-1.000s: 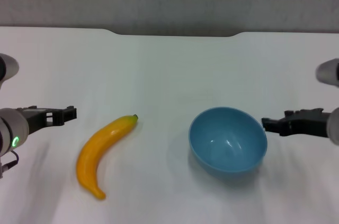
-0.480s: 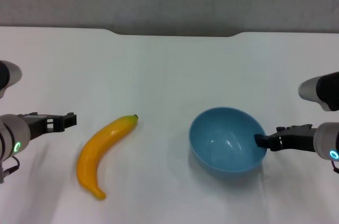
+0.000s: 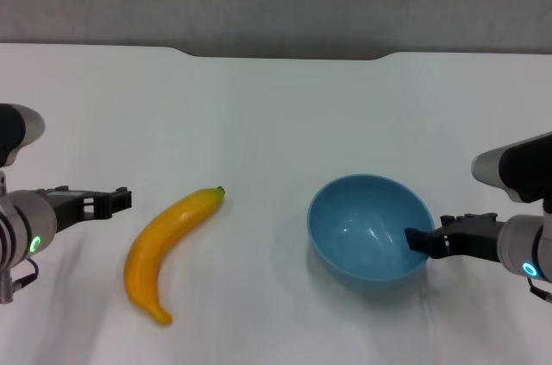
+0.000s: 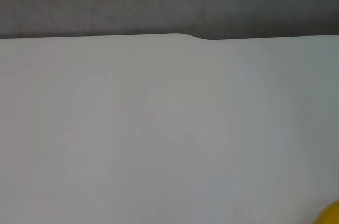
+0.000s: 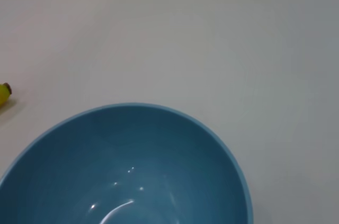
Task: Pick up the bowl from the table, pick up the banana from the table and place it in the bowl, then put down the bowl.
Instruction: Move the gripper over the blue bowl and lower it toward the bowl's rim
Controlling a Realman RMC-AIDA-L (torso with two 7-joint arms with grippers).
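Reaching for the bowl (image 3: 371, 229) | right gripper (image 3: 415, 241) at its rim, finger state unclear | left gripper (image 3: 121, 199) beside banana (image 3: 168, 248), unclear too | both on desk (image 3: 276, 115), nothing lifted.

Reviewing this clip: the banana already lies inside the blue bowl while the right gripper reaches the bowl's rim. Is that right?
Not quite. The head view shows the banana lying on the table, to the left of the bowl, which is empty. The rest holds: the right gripper is at the bowl's right rim. The left gripper hangs left of the banana.
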